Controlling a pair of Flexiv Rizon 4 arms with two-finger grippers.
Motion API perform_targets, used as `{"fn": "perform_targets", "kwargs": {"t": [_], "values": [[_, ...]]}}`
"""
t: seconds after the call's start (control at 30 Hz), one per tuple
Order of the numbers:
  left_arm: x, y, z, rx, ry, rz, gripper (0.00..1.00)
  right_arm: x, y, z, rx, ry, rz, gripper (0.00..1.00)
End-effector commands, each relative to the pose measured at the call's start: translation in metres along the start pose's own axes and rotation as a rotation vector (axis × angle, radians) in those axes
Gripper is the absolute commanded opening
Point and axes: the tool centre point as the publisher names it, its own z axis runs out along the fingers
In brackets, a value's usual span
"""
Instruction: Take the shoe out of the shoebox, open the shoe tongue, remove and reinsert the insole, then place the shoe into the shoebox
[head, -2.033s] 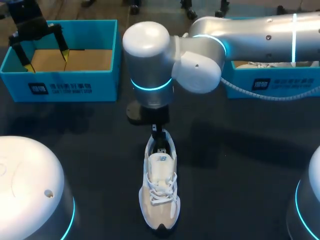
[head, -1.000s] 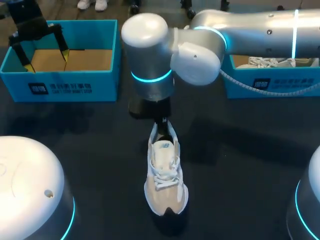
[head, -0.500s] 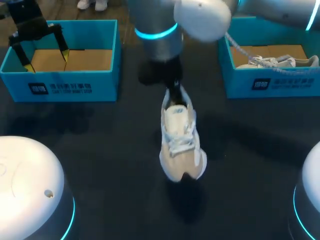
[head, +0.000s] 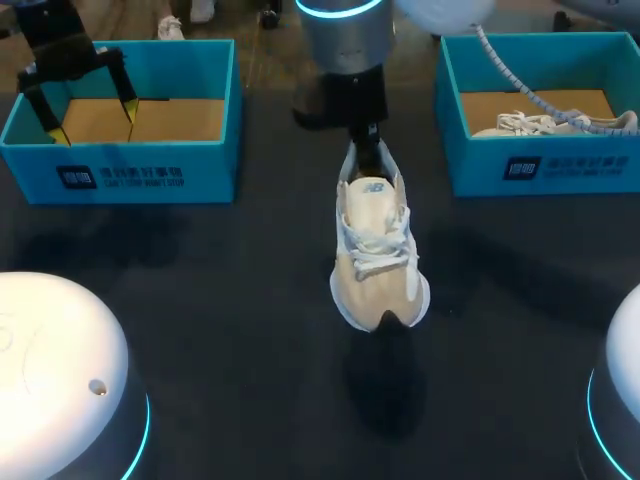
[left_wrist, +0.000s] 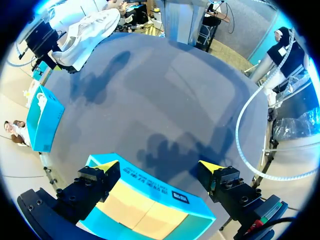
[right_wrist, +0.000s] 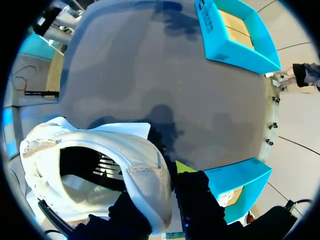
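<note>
Right gripper (head: 368, 150) pinches the heel collar of the white shoe (head: 378, 250), its fingers closed on it from both sides. The shoe hangs above the dark table (head: 200, 330), toe toward 6 o'clock. A blue shoebox (head: 540, 172) holding a second shoe (head: 545, 125) stands at 2 o'clock from it. Left gripper (head: 95, 120) hovers wide open, holding nothing, over another blue box (head: 130, 178) at 10 o'clock.

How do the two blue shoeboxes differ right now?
The left shoebox shows only its bare brown floor; the right shoebox holds a white shoe. The left gripper hangs open over the left shoebox, none over the right shoebox. Both are turquoise, open-topped, with matching front labels.
</note>
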Motion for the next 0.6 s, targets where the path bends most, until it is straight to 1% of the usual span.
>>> {"fn": "perform_targets", "kwargs": {"t": [0.03, 0.1, 0.17, 0.27, 0.33, 0.37, 0.43, 0.47, 0.53, 0.57, 0.6], "values": [[0.000, 0.001, 0.000, 0.001, 0.003, 0.001, 1.00, -0.010, -0.018, 0.000, 0.004, 0.039, 0.027, 0.00], [0.000, 0.001, 0.000, 0.001, 0.003, 0.001, 1.00, -0.020, -0.036, -0.009, 0.013, 0.039, 0.043, 0.00], [0.000, 0.001, 0.000, 0.001, 0.003, 0.001, 1.00, -0.032, -0.056, -0.016, 0.042, 0.024, 0.057, 0.00], [0.000, 0.001, 0.000, 0.001, 0.003, 0.001, 1.00, -0.051, -0.082, -0.028, 0.044, -0.005, 0.045, 0.00], [0.000, 0.001, 0.000, 0.001, 0.003, 0.001, 1.00, -0.063, -0.096, -0.037, 0.035, -0.043, 0.014, 0.00], [0.000, 0.001, 0.000, 0.001, 0.003, 0.001, 1.00, -0.070, -0.103, -0.041, 0.054, -0.041, 0.014, 0.00], [0.000, 0.001, 0.000, 0.001, 0.003, 0.001, 1.00, -0.083, -0.117, -0.047, 0.053, -0.059, -0.004, 0.00], [0.000, 0.001, 0.000, 0.001, 0.003, 0.001, 1.00, -0.090, -0.123, -0.049, 0.074, -0.058, -0.010, 0.00], [0.000, 0.001, 0.000, 0.001, 0.003, 0.001, 1.00, -0.103, -0.135, -0.053, 0.052, -0.085, -0.028, 0.00], [0.000, 0.001, 0.000, 0.001, 0.003, 0.001, 1.00, -0.111, -0.140, -0.054, 0.067, -0.083, -0.025, 0.00], [0.000, 0.001, 0.000, 0.001, 0.003, 0.001, 1.00, -0.118, -0.146, -0.055, 0.046, -0.105, -0.035, 0.00]]}}
